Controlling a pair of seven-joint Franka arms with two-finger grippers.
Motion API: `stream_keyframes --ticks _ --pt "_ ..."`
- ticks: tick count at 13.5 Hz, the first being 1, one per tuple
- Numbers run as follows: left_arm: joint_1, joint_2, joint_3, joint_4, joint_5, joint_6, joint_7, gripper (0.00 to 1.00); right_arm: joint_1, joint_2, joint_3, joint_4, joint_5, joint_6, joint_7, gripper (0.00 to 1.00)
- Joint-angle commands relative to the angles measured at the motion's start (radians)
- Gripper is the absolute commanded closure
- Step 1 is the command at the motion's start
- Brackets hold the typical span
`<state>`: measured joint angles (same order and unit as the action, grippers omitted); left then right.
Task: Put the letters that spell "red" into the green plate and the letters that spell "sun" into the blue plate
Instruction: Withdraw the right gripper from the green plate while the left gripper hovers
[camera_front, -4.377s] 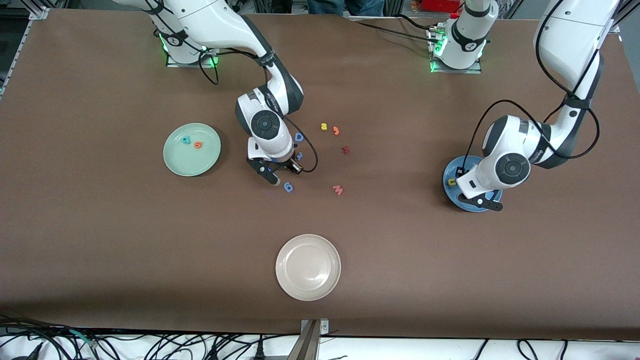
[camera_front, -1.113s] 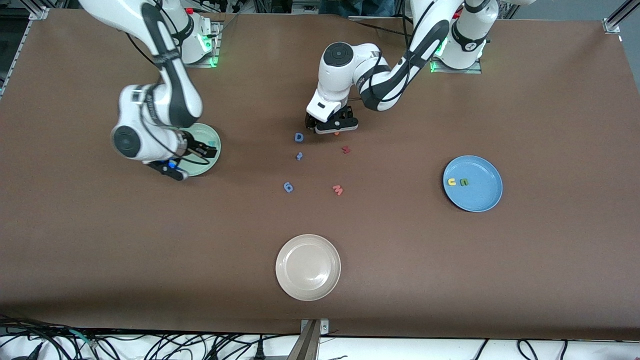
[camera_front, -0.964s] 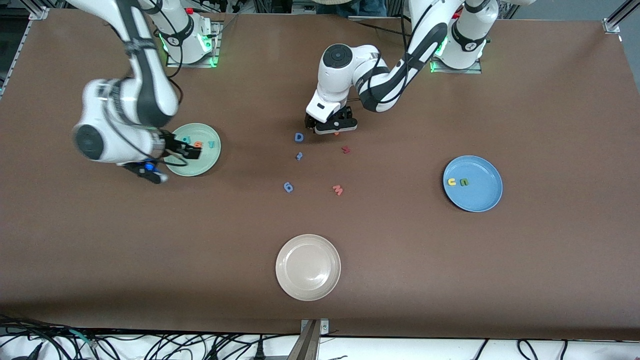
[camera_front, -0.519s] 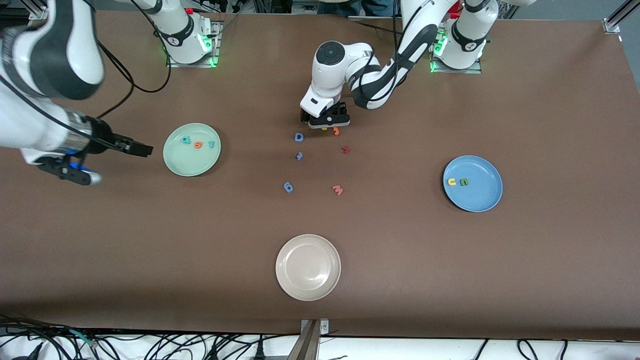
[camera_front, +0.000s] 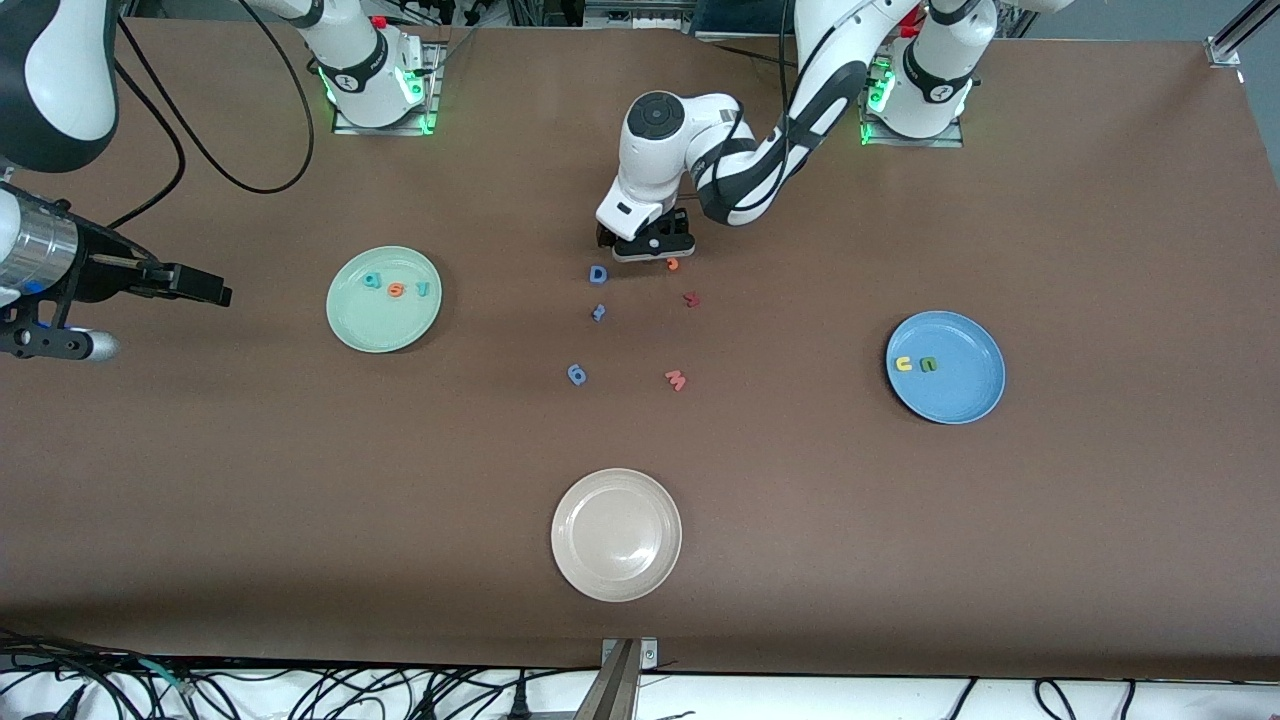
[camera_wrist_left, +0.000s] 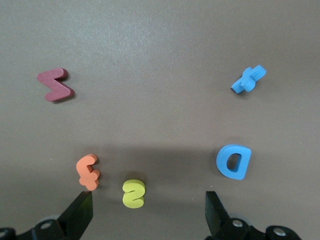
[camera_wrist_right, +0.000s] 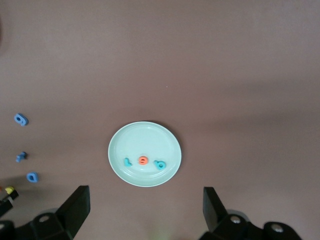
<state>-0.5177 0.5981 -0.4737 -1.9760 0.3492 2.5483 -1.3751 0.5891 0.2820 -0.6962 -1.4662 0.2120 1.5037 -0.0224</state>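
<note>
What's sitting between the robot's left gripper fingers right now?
The yellow s lies on the table between the open left gripper's fingers, untouched, as the left wrist view shows. An orange letter lies beside it.

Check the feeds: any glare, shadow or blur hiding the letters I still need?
Front view: the left gripper covers the yellow s; soft glare on the cream plate only. Left wrist view: sharp, the yellow s sits in the gripper's faint shadow, readable. Right wrist view: even light, green plate small but clear.

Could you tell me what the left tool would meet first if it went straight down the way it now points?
Most likely the yellow s: the left tool is open and points down over it, with the orange letter just beside.
</note>
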Motion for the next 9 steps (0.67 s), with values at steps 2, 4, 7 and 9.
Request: stream_keyframes --ticks 2,4,7,9 --pt "-0.005 0.031 0.0 0.032 0.08 -0.003 -0.021 0.01 -0.008 0.025 0.0 0.052 -0.003 -0.011 -0.025 0.0" --pt "-0.005 0.035 -0.002 0.032 0.08 -0.003 -0.022 0.01 -0.008 0.035 0.001 0.078 -0.003 -0.004 0.021 0.0" --pt "-0.005 0.04 -0.002 0.034 0.082 -0.003 -0.021 0.01 -0.012 0.036 0.003 0.086 -0.002 -0.005 0.021 0.0" --pt "-0.005 0.049 -0.002 0.039 0.082 -0.003 -0.022 0.01 -0.003 0.036 0.006 0.09 -0.006 -0.014 0.025 0.0"
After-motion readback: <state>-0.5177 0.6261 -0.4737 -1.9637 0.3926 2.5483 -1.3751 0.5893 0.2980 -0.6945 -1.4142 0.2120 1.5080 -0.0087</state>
